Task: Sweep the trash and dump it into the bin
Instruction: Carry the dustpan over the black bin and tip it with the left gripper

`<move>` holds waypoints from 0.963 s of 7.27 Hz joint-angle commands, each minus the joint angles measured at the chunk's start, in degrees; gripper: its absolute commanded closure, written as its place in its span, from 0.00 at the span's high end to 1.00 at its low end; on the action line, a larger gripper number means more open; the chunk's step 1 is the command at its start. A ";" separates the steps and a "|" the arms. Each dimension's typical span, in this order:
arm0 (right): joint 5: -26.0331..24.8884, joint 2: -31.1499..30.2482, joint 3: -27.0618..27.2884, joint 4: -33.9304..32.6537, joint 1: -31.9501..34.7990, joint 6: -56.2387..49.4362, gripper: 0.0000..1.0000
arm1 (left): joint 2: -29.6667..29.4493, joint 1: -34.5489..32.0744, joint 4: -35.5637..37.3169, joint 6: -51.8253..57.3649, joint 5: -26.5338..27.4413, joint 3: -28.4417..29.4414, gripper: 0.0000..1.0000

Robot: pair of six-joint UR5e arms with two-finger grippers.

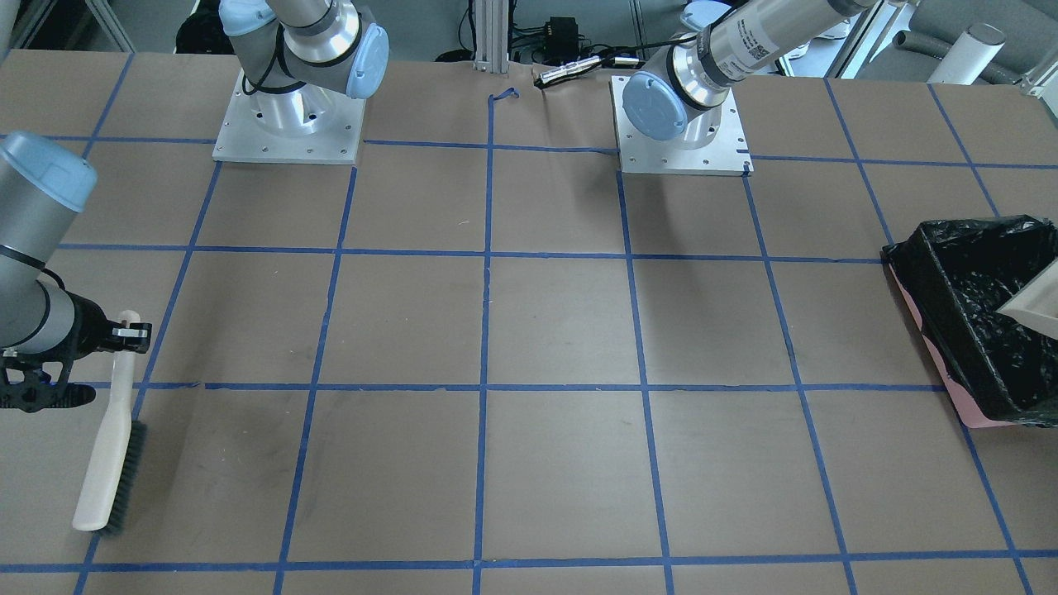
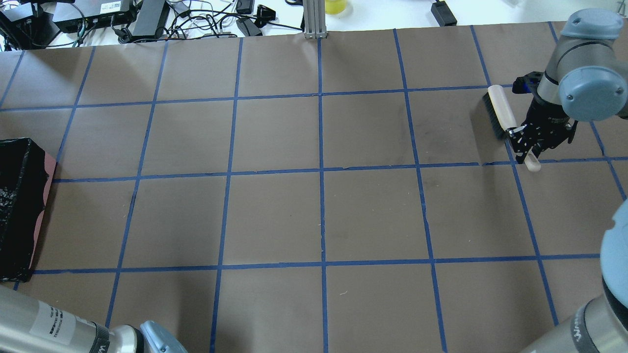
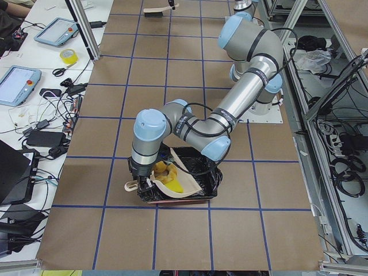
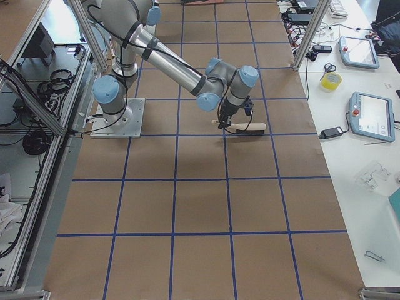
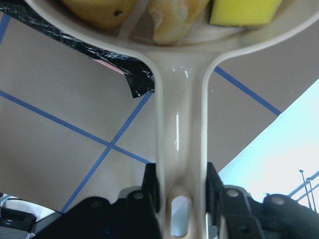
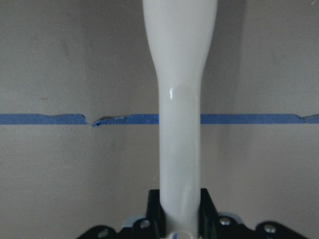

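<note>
My left gripper is shut on the handle of the beige dustpan. The pan holds the golden-brown lump, the tan croissant and the yellow-green wedge. In the exterior left view the dustpan is tilted over the black-lined pinkish bin, and the pieces are still in it. The bin sits at the table's left end, and the pan's edge pokes over it. My right gripper is shut on the handle of a white brush, low at the table's far right.
The brown paper table has a blue tape grid. The arm bases stand at the robot's edge. Cables and boxes lie beyond the far edge. The brush's bristles face sideways near the table's edge.
</note>
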 commanded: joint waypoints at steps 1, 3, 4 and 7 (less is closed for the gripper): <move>-0.04 0.38 0.00 -0.02 0.01 0.20 0.27 | 6.13 -0.04 11.55 0.21 -0.23 -12.70 0.02; 0.05 1.17 0.00 -0.02 0.01 0.20 0.45 | 9.83 0.14 14.04 0.56 -1.19 -17.57 0.01; 0.05 1.17 0.00 -0.02 0.01 0.20 0.47 | 10.63 0.31 13.96 0.82 -1.55 -17.84 0.01; 0.05 1.00 0.00 -0.10 0.01 0.29 0.76 | 10.91 4.94 13.96 4.86 -9.42 -18.20 0.01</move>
